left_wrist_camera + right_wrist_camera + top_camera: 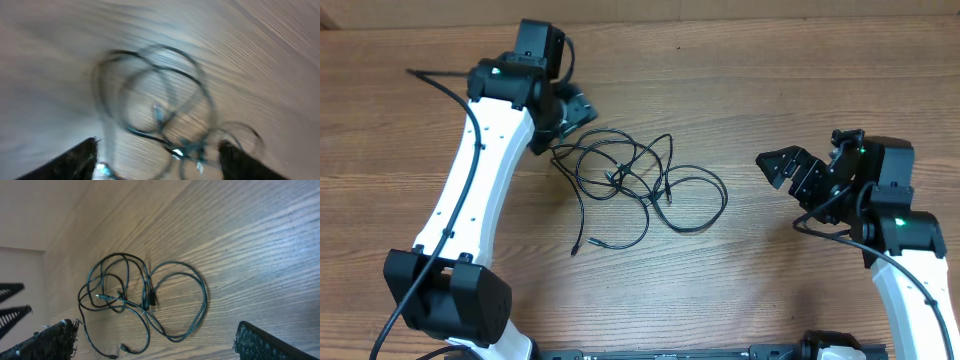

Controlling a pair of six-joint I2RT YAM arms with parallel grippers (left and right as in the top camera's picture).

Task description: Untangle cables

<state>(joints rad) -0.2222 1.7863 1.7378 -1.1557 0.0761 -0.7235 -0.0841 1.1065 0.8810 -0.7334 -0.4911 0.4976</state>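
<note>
The cables [638, 178] lie in one loose tangle near the middle of the bench [770, 60]. The left gripper [578, 110] is just beside the tangle's far-left end, fingers apart and holding nothing. The right gripper [782, 166], also spread wide, sits well apart toward the right edge.

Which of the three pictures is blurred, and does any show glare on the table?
Left wrist view: heavily blurred, the cables and the wood grain streaked. Overhead view: sharp and evenly lit, with only faint shadows. Right wrist view: sharp, with a pale sheen on the table towards the right.
</note>
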